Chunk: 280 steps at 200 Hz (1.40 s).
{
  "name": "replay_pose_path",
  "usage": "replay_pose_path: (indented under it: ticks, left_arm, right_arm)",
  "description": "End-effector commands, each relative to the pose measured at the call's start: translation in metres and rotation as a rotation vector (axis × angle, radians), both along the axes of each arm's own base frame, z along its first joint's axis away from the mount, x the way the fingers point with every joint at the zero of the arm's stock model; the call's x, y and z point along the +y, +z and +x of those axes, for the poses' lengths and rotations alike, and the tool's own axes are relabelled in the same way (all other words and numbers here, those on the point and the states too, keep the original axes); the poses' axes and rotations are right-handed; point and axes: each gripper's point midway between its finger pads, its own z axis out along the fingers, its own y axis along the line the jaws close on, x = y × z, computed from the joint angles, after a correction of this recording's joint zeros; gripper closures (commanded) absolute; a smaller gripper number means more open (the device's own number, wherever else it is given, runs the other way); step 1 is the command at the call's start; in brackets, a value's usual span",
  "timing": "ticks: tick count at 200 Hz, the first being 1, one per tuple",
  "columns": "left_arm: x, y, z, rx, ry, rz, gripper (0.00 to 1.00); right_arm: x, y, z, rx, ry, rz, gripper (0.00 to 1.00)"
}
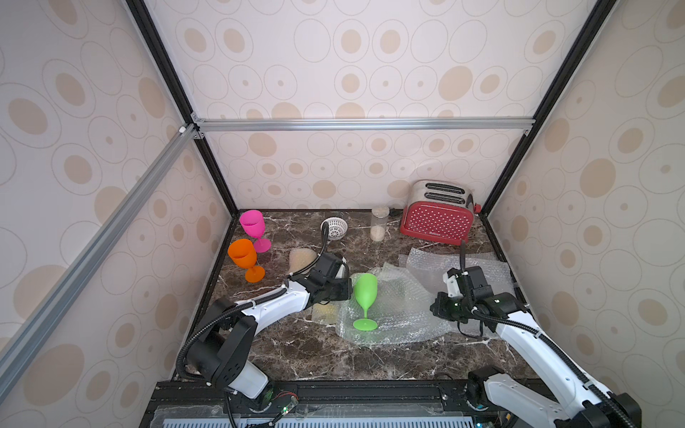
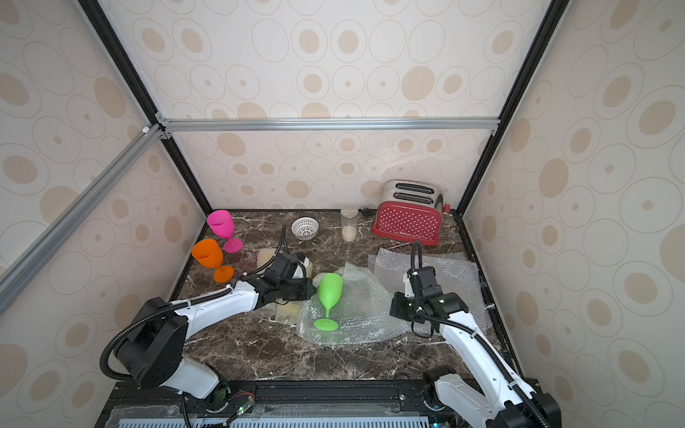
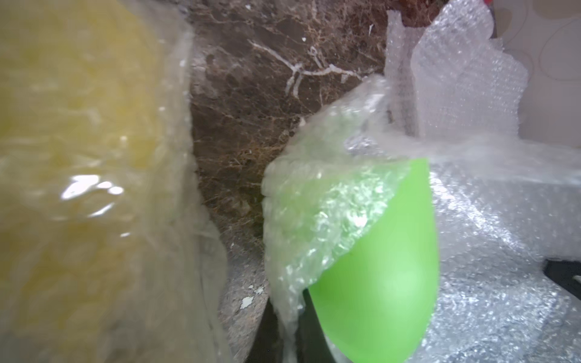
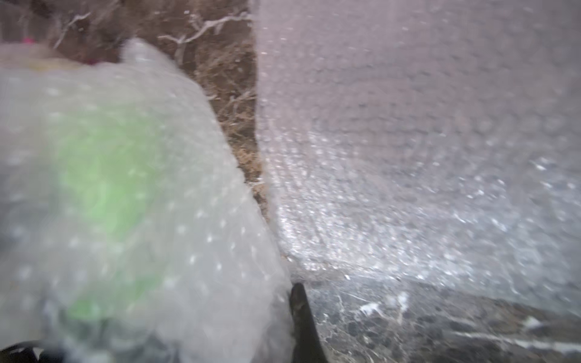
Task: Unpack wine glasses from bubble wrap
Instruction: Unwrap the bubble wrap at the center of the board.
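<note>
Upright green glass (image 1: 365, 292), bowl in the left hand's (image 1: 351, 289) clamp, wrap flap (image 3: 320, 201) there only in wrist views; right hand (image 1: 434, 310) together.

We see a pink goblet (image 1: 252, 223), an orange goblet (image 1: 242, 253) and a green goblet (image 1: 365, 291). The bubble wrap (image 1: 402, 315) is clear, tinted green over that goblet; a rolled piece (image 3: 78, 157) shows yellow. The surface (image 1: 315, 355) is dark brown marble with white veins. The toaster (image 1: 437, 222) is red with white dots, the walls (image 1: 370, 55) cream with beige ovals.
</note>
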Motion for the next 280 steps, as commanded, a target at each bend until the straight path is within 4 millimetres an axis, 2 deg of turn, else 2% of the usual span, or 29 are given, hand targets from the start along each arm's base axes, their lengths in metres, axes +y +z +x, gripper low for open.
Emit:
replay_pose_path:
  ticks: [1,21,33,39,49,59,89,100,118,134,166,193,213,241,259,280]
  left_arm:
    - [0.01,0.007,0.005,-0.01,0.058,-0.043,0.92]
    - [0.018,0.001,0.002,0.001,0.079,-0.053,0.93]
    - [0.016,0.0,0.001,0.006,0.073,-0.062,0.93]
    - [0.014,0.0,0.001,0.01,0.068,-0.071,0.93]
    - [0.012,0.002,0.001,0.009,0.064,-0.084,0.93]
    - [0.011,0.003,0.002,0.006,0.063,-0.089,0.93]
    - [0.011,0.0,0.001,0.011,0.06,-0.079,0.93]
    - [0.01,-0.002,0.0,0.015,0.055,-0.079,0.93]
    - [0.009,-0.004,-0.001,0.021,0.051,-0.077,0.93]
    - [0.009,-0.003,-0.001,0.019,0.047,-0.075,0.88]
    - [0.01,0.006,0.002,-0.002,0.041,-0.059,0.75]
    - [0.014,0.018,0.005,-0.028,0.039,-0.034,0.62]
    - [0.018,0.028,0.005,-0.049,0.042,-0.013,0.57]
    - [0.022,0.041,0.004,-0.077,0.042,-0.008,0.56]
    - [0.024,0.045,0.001,-0.085,0.041,-0.011,0.56]
    - [0.025,0.043,-0.004,-0.083,0.035,-0.019,0.56]
  right_arm:
    - [-0.026,-0.016,-0.022,0.112,-0.12,-0.073,1.0]
    - [-0.029,-0.024,-0.026,0.149,-0.134,-0.067,1.0]
    - [-0.025,-0.023,-0.025,0.151,-0.115,-0.051,0.95]
    - [-0.023,-0.022,-0.024,0.15,-0.103,-0.042,0.89]
    - [-0.02,-0.018,-0.021,0.143,-0.092,-0.032,0.7]
    - [-0.022,-0.014,-0.019,0.133,-0.095,-0.042,0.57]
    - [-0.043,0.001,-0.019,0.093,-0.144,-0.141,0.32]
    - [-0.051,0.008,-0.02,0.086,-0.168,-0.15,0.28]
    - [-0.054,0.023,-0.016,0.044,-0.188,-0.135,0.28]
    - [-0.052,0.039,-0.01,-0.005,-0.178,-0.119,0.28]
    - [-0.014,0.06,0.002,-0.061,-0.08,0.058,0.36]
    - [0.032,0.058,0.009,-0.094,0.035,0.12,0.38]
    - [0.077,0.047,0.015,-0.098,0.128,0.158,0.39]
    - [0.14,0.025,0.021,-0.081,0.249,0.198,0.41]
    - [0.173,0.006,0.019,-0.038,0.311,0.211,0.43]
    - [0.202,-0.015,0.014,0.014,0.364,0.214,0.45]
